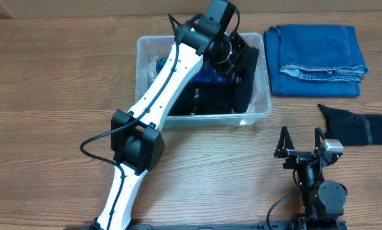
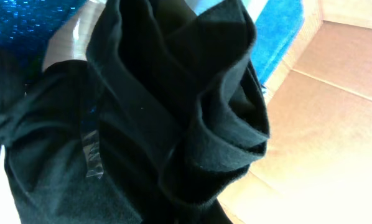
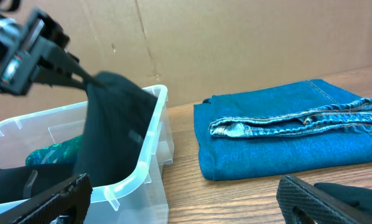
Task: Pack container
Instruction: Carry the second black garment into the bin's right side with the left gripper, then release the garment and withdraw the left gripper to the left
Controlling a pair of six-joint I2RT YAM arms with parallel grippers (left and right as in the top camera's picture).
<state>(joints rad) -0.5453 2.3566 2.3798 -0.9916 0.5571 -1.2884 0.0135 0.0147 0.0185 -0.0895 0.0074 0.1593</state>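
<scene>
Container sits beneath left claw pinching black garment.

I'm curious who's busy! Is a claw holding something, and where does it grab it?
The left claw pinches the black cloth by its top edge, over the container. The right claw holds nothing.

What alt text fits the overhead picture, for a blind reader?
A white robot arm's left gripper holds a black cloth hanging into a clear rectangular plastic tub on a wooden table. Folded blue jeans lie beside it; the right gripper sits open near another black garment.
</scene>
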